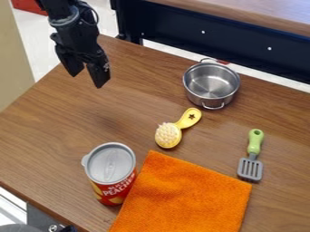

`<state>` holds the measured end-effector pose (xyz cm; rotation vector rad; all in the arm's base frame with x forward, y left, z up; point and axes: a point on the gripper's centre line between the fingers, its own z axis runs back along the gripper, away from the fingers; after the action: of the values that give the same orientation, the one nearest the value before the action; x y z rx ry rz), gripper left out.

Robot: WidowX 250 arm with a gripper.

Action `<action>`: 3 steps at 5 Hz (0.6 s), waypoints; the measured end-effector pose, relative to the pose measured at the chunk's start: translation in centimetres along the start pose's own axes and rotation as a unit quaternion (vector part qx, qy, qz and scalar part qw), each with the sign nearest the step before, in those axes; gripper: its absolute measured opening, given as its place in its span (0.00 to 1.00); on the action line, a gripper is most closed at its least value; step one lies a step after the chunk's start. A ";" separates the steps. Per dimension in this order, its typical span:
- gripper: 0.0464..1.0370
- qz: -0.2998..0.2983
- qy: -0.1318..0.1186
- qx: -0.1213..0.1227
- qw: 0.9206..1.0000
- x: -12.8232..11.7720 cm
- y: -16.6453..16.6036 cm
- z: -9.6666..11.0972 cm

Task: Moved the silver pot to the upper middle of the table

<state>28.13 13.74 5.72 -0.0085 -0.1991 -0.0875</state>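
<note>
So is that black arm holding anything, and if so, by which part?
Nothing is held: the gripper hangs with its fingers apart and empty, away from the silver pot.

Arm (74, 31): upper pt. is cut off by top edge.
Orange cloth (185, 195): btm is cut off.
Desk (54, 122): runs past L, R & btm edges.
Red item (30, 5), upper L: top is cut off; ID unclear.
Red bit (223, 62) behind pot (211, 84): partly hidden, too small to ID.
Grey rounded item (19, 228), btm L: mostly cut off, ID unclear.
Can (111, 170): far side is hidden.
</note>
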 end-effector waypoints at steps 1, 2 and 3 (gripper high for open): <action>0.96 -0.002 0.005 0.007 1.000 0.1 0.8 0.5; 0.96 0.029 0.017 -0.006 0.999 0.6 -1.2 0.4; 0.96 0.050 0.004 -0.003 0.999 2.2 -4.6 1.4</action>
<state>29.57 9.03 7.49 -0.0231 -0.1893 0.0108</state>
